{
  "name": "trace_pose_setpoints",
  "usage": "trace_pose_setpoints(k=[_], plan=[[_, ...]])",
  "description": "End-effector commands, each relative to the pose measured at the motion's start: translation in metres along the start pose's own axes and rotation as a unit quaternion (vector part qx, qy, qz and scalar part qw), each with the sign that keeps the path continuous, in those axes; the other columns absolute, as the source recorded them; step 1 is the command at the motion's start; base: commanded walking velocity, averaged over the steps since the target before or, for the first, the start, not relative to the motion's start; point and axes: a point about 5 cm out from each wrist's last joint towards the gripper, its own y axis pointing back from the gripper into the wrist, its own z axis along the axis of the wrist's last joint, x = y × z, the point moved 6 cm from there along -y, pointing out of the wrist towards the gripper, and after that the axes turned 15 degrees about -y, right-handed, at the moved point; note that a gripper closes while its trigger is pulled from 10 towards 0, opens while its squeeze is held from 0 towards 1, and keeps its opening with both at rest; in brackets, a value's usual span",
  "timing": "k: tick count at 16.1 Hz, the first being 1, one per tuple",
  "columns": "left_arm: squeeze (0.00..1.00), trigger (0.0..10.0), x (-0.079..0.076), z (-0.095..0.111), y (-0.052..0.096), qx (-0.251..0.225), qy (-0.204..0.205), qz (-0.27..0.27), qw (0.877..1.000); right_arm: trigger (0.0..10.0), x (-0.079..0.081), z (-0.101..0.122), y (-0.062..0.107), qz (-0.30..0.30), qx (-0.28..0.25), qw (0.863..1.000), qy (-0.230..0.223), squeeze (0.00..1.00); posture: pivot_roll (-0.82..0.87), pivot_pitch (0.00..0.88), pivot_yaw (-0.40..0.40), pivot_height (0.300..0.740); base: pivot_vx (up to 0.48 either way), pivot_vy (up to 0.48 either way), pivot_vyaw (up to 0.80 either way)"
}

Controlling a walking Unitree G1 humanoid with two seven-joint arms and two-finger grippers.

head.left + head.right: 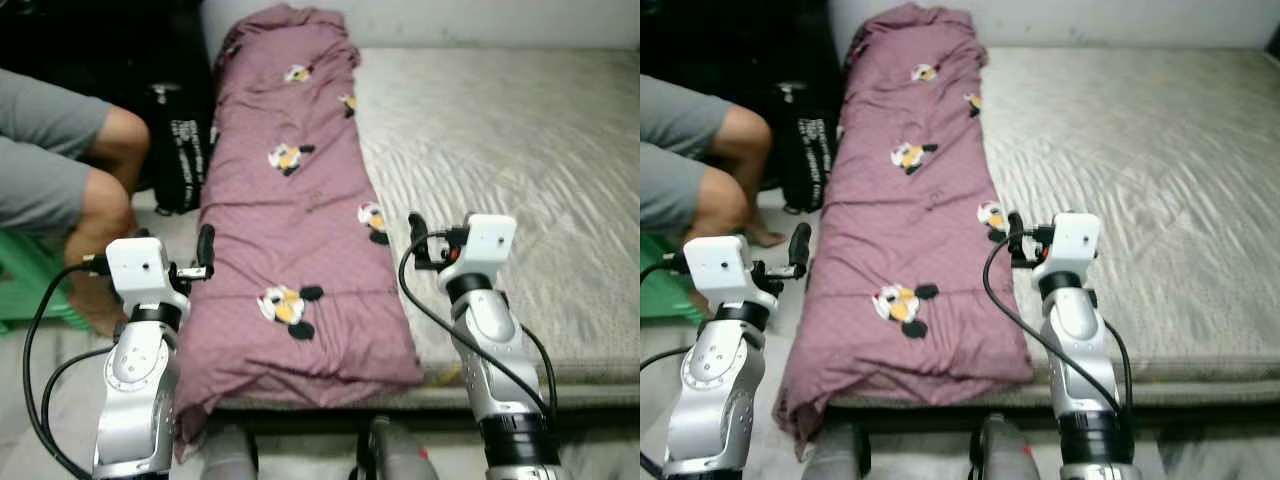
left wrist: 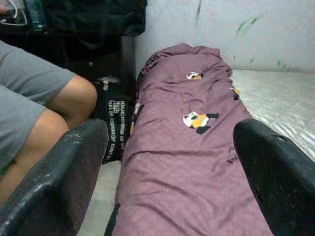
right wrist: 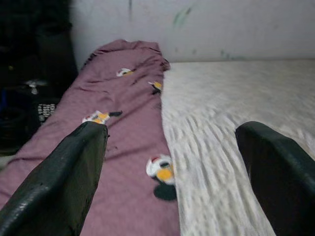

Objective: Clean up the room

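I hold both arms raised at the bed's (image 1: 520,150) near edge; left gripper (image 1: 205,250) and right gripper (image 1: 415,238) spread, empty; quilt (image 1: 290,220) lies folded lengthwise along the bed's left side; approach step; next, lower and pinch its near corners.

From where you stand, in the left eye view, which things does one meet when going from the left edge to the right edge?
Person's knee → black bag → purple blanket → bare mattress. Lower in the picture, the left gripper is at the blanket's left edge and the right gripper at its right edge.
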Motion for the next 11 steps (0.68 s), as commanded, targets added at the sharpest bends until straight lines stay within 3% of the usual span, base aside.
trace_pose_setpoints(k=[1,7,11], plan=[[0.00,10.0,-0.0003,-0.0045,-0.0001,0.010,-0.005,-0.004,1.000,10.0,0.0014,0.0023,-0.0009,0.000,-0.004,1.000,0.000,0.00,0.03,0.000,0.000,0.737,0.000,0.000,0.00],[0.00,10.0,-0.0055,-0.0110,-0.0034,0.036,-0.030,-0.001,0.999,10.0,-0.0023,0.0012,0.0003,-0.004,-0.002,1.000,0.001,0.00,0.03,0.000,-0.001,0.740,0.000,0.000,0.00],[0.00,10.0,-0.0044,-0.0135,-0.0038,0.042,-0.023,0.006,0.999,10.0,-0.0028,-0.0013,-0.0003,-0.008,0.003,1.000,-0.001,0.00,0.03,0.000,-0.005,0.740,0.000,0.000,0.00]])
